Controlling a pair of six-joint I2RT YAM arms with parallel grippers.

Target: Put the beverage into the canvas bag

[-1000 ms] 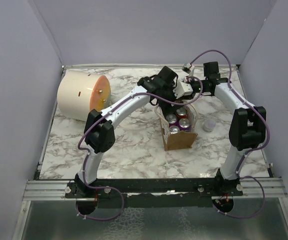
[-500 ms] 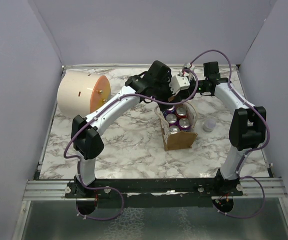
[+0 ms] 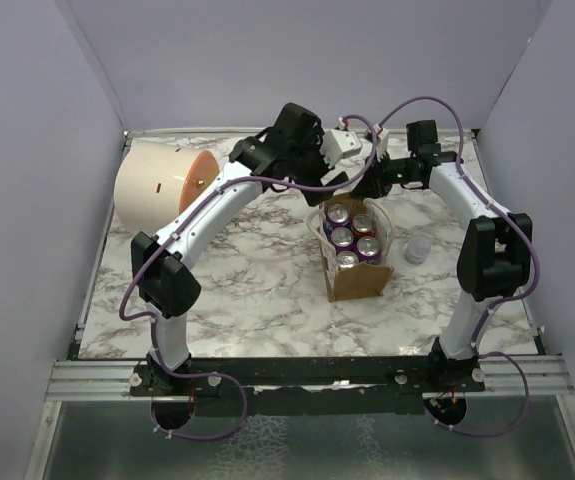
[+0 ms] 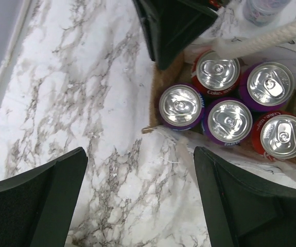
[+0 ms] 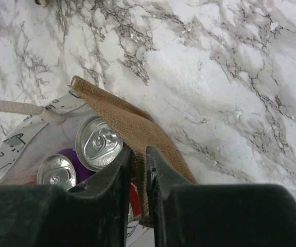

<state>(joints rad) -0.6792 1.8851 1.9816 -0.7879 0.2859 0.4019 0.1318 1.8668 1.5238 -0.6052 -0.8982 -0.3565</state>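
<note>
- The marble table is carrying everything. A big cream cylinder is lying on its side at the far left, well apart from the work.
- The canvas bag is standing near the middle of the table with its mouth open. It is looking soft and floppy, so its sides are probably bending when pulled. The rim or the white rope handle is the best place to hold.
- The left end effector is hanging above the bag, fingers spread wide, holding nothing.
- The right end effector is pinching the bag's brown rim, its fingers pressed nearly together.
- The beverage cans are sitting upright inside the bag, five tops showing. They are probably hard, smooth and slippery, and heavy if full, so gripping round the side seems safest.
</note>
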